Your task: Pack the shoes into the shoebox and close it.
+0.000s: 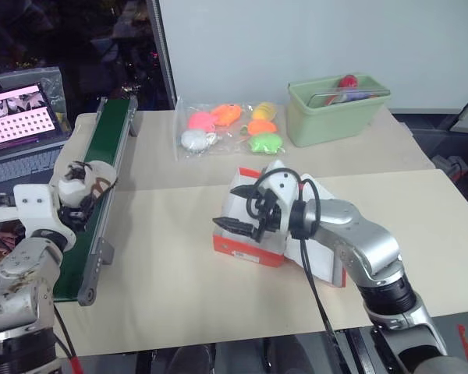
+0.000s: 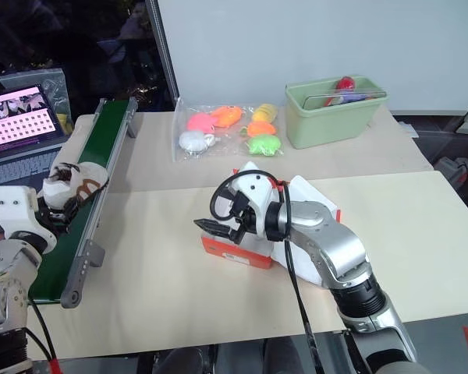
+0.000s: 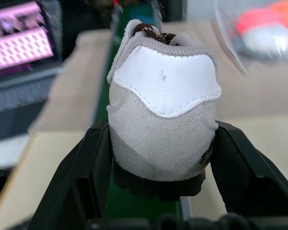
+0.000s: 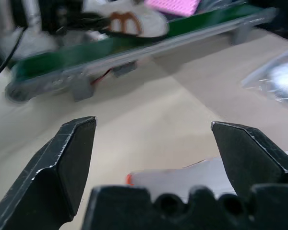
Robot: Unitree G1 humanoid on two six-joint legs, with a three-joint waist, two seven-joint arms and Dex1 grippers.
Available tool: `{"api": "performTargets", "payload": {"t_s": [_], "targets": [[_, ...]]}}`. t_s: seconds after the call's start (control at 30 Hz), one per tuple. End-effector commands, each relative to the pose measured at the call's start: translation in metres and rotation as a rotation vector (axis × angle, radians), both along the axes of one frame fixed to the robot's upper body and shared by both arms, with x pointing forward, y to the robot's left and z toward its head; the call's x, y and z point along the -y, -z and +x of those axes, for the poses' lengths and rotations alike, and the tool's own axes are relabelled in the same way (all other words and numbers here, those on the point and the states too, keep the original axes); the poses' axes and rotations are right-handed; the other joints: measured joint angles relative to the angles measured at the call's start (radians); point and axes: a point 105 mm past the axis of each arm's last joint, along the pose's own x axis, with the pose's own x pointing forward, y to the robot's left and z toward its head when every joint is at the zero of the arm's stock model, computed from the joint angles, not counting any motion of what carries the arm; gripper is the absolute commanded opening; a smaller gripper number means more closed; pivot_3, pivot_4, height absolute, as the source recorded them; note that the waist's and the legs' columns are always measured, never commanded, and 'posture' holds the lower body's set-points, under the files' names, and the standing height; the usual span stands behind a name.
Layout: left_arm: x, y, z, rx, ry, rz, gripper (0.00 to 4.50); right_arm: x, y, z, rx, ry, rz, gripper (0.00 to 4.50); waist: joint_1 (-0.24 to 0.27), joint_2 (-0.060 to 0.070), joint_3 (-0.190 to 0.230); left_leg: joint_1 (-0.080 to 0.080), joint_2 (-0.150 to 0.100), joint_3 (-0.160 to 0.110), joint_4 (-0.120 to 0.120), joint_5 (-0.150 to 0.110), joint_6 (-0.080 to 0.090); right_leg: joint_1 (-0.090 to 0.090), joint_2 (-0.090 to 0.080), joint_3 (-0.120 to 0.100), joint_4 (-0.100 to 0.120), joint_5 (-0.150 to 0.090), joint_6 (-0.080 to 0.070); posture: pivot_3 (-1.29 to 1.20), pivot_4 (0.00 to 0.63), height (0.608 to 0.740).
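Orange shoebox (image 1: 248,251) sits beneath the spread right hand (image 1: 235,227); left hand (image 3: 158,158) clamps a sneaker (image 3: 163,105).

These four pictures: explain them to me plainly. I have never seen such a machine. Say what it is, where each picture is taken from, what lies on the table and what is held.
It is a two-armed humanoid robot. Two pictures come from cameras in its head, looking down over its arms; the other two come from cameras on its wrists.

On the table lie an orange-red shoebox, a clear bag of bright toys, a pale green tub and a green conveyor belt.

The left claw grips a white sneaker by its heel, over the belt. The right claw hangs open by the shoebox, holding nothing.
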Motion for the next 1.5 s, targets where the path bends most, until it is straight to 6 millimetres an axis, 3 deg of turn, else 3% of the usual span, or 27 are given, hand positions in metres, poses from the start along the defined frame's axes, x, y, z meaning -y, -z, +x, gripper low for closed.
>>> {"api": "performTargets", "payload": {"t_s": [0.03,0.13,0.2,0.37,0.73,0.93,1.23,1.5], "targets": [[0.053,-0.045,0.011,0.195,0.117,0.060,2.99,0.006,-0.017,0.035,-0.149,0.190,0.201,4.50,0.001,0.000,0.000,0.000,0.000,0.000,0.000,0.000,0.000,0.000,0.000,0.000,0.000,0.000,-0.001,0.00,0.150,0.740],[0.118,-0.059,0.020,0.260,0.318,-0.022,2.99,-0.007,-0.019,0.052,-0.466,0.213,0.485,4.50,0.006,0.000,0.000,0.000,0.000,0.000,0.000,0.000,-0.001,0.000,0.000,0.001,0.000,0.001,-0.001,0.00,0.150,0.740],[0.148,-0.065,0.019,0.279,0.426,-0.036,2.99,-0.017,-0.020,0.054,-0.614,0.184,0.602,4.50,0.004,0.000,0.000,-0.002,0.000,-0.001,0.000,0.001,-0.001,-0.001,0.000,0.001,0.002,0.001,-0.002,0.00,0.150,0.740],[0.191,-0.066,0.011,0.278,0.606,-0.066,2.99,-0.036,-0.020,0.052,-0.854,0.078,0.751,4.50,-0.015,0.000,0.000,-0.008,0.000,0.003,0.000,0.004,-0.006,-0.010,0.000,0.004,0.007,0.002,-0.002,0.00,0.150,0.740],[0.197,-0.060,0.010,0.248,0.664,-0.054,2.99,-0.028,-0.045,0.063,-1.001,-0.002,1.032,4.50,-0.051,0.001,0.000,-0.001,0.001,0.013,0.000,0.000,0.001,-0.010,0.003,0.014,0.014,0.001,-0.002,0.00,0.150,0.740],[0.197,-0.061,0.010,0.249,0.670,-0.054,2.99,-0.028,-0.054,0.065,-0.982,-0.014,1.060,4.50,-0.052,0.001,0.000,-0.002,0.001,0.018,0.000,-0.001,0.003,-0.011,0.003,0.015,0.014,0.001,-0.002,0.00,0.150,0.740],[0.195,-0.062,0.011,0.247,0.664,-0.045,2.99,-0.044,-0.065,0.060,-0.963,-0.058,1.053,4.50,-0.053,0.001,0.000,-0.002,0.002,0.022,0.000,-0.001,0.003,-0.011,0.003,0.017,0.014,0.001,-0.002,0.00,0.150,0.740],[0.193,-0.061,0.013,0.247,0.650,-0.044,2.99,-0.052,-0.062,0.056,-0.980,-0.074,1.036,4.50,-0.053,0.001,0.000,-0.002,0.002,0.022,0.000,-0.001,0.004,-0.012,0.003,0.018,0.014,0.001,-0.002,0.00,0.150,0.740]]}}
